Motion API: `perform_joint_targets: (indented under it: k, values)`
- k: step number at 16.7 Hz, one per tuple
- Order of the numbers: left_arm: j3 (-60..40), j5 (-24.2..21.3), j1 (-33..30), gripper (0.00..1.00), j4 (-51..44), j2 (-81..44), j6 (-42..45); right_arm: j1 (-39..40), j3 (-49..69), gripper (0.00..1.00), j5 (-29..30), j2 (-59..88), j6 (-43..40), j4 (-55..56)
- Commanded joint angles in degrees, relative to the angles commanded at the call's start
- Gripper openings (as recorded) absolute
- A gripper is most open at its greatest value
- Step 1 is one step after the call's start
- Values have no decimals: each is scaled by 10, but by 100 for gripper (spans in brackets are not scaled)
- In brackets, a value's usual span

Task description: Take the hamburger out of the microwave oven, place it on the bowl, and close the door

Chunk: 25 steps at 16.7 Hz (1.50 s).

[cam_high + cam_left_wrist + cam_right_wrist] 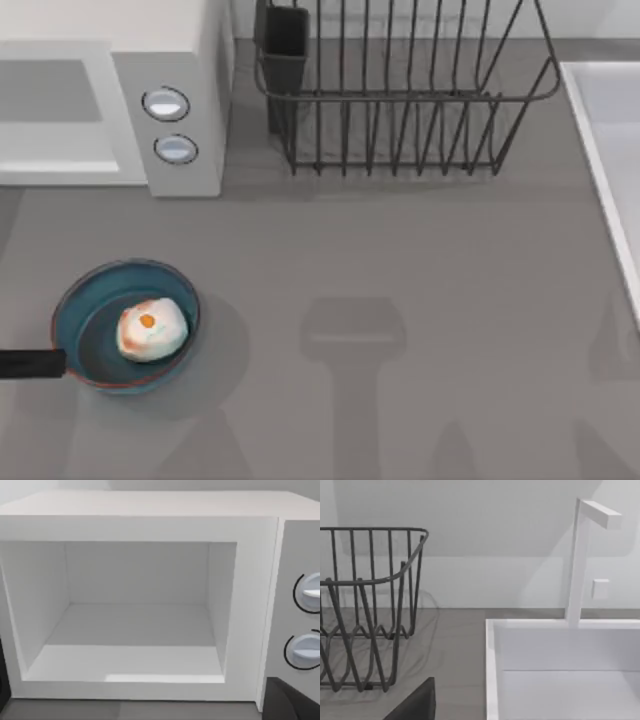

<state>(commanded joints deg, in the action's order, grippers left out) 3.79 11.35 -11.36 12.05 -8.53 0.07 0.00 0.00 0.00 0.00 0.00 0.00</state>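
The hamburger [152, 330] lies inside the blue bowl [72, 300] at the front left of the table. Just left of the bowl, a black part of my left gripper [30, 363] reaches in from the table's left edge, level with the rim. The white microwave oven [190, 60] stands at the back left, its two knobs [170, 125] facing forward. In the left wrist view its cavity [135, 630] stands open with nothing inside, and dark fingers [295, 702] sit wide apart at the picture's edges. The door is out of view. A dark holder hangs on the rack's left end.
A black wire rack [400, 100] stands behind the table's middle and also appears in the right wrist view [370, 605]. A white basin [610, 160] runs along the right edge, with a white post [577, 560] rising from its rim [492, 670].
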Motion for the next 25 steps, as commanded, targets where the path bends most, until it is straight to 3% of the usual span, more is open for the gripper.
perform_joint_targets:
  k: [7,13,20,25]
  values:
    - [26,-84,83,0,149,-119,2,0,0,100,0,0,0,0]
    - [-9,-85,89,0,158,-156,2,0,0,100,0,0,0,0]
    - [-12,-106,109,0,321,-324,4,0,0,100,0,0,0,0]
    - [-13,-111,113,0,348,-350,4,0,0,100,0,0,0,0]
